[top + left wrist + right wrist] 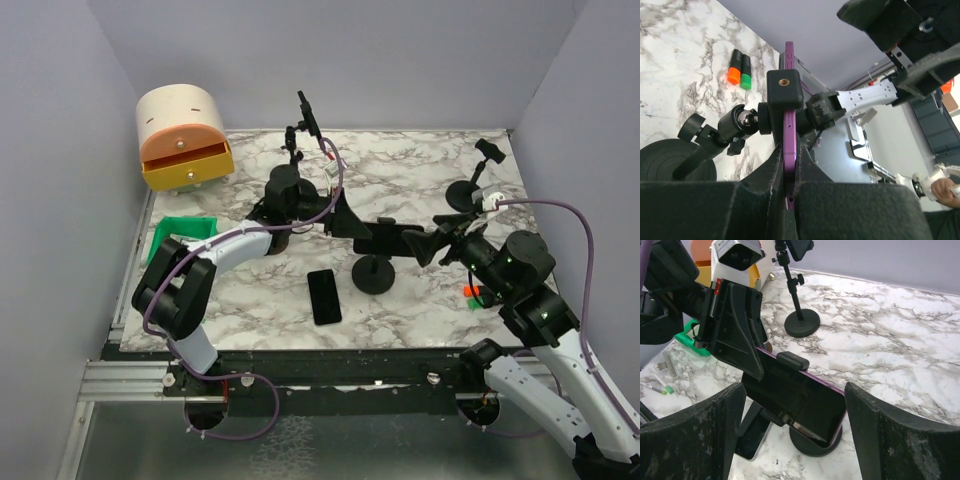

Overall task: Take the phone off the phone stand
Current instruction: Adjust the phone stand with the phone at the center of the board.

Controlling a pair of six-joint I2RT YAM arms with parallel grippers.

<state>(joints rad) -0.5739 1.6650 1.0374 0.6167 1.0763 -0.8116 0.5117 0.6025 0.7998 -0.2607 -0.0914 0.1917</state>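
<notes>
A purple-edged phone (pixel 388 237) with a dark screen sits sideways in the clamp of a black phone stand (pixel 375 273) at the table's middle. My left gripper (pixel 348 220) is shut on the phone's left end. In the left wrist view its fingers (pixel 771 172) pinch the purple edge (pixel 790 130) just below the stand's clamp (pixel 785 90). My right gripper (pixel 438 246) is open just right of the phone. In the right wrist view the phone (pixel 800 395) lies between and beyond its spread fingers (pixel 695 435), untouched, above the stand's round base (pixel 815 446).
A second dark phone (pixel 324 296) lies flat in front of the stand. Two other stands (pixel 308 125) (pixel 478 175) rise at the back. A cream and orange box (pixel 183 135) is back left, a green object (pixel 185 232) left, and orange and green markers (pixel 472 293) right.
</notes>
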